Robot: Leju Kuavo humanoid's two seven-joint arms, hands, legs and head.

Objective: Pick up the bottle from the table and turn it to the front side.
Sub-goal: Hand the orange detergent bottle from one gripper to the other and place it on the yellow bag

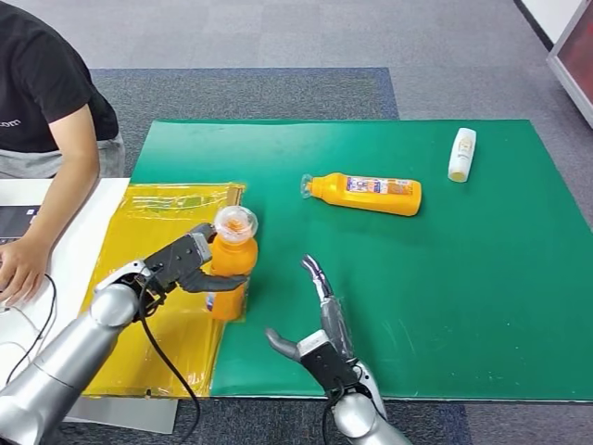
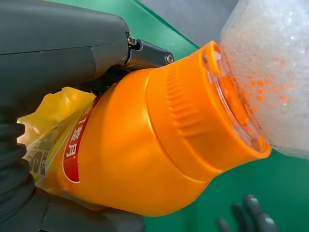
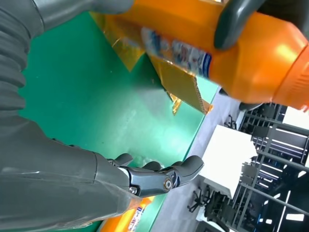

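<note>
The right robot hand (image 1: 323,326) waits empty with fingers spread just beside the glossy orange plastic bottle with a clear domed cap (image 1: 232,261), which the left robot hand (image 1: 187,263) holds upright around its smooth, probably slippery body, above the yellow sheet's (image 1: 157,221) edge.

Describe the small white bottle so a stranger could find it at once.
Start at the green mat and go to its far right corner. The white bottle lies there on its side, beyond the lying orange bottle. It is the one pale, short bottle; the others are orange.
</note>
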